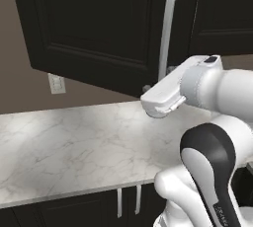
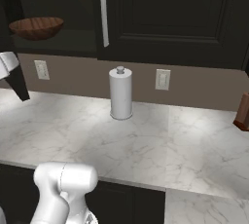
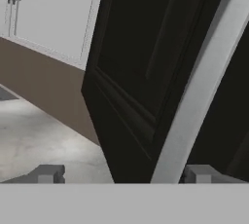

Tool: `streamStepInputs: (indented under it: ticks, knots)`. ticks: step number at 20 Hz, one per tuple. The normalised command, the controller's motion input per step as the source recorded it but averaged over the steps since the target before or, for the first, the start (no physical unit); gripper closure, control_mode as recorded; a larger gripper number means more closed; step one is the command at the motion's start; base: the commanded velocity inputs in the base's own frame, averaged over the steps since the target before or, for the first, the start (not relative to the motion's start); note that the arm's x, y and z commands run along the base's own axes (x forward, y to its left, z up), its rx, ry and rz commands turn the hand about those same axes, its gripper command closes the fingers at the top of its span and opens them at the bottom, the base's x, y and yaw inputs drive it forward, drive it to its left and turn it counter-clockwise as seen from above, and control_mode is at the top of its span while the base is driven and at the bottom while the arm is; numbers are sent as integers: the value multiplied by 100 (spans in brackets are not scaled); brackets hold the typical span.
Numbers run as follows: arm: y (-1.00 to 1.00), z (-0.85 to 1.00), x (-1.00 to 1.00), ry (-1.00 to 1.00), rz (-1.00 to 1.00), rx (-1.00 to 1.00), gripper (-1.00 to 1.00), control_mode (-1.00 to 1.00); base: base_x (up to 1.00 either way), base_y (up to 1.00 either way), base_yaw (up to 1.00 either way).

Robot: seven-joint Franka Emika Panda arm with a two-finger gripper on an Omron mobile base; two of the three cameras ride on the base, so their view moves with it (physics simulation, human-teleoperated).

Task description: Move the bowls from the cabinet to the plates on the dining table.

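Up close, the pincer stands open astride the cabinet door's silver handle; a wooden bowl sits inside, far left in the right base view.

base views flank counter; hand view hugs cabinet door.

The light is soft and even. The white marble counter top looks bright, with a lighter patch in the middle. The near-black cabinet doors stay very dark. Everything looks a little fuzzy.
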Motion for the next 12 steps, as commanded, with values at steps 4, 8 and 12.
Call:
streamStepInputs:
  ticks: [4,8,12]
  knots:
    - [-25,22,-67,0,-3,0,-100,-100,0,0,0]
    - [-30,39,-34,0,-5,0,-100,-100,0,0,0]
    - [-72,46,-25,1,-13,0,-100,-100,0,0,0]
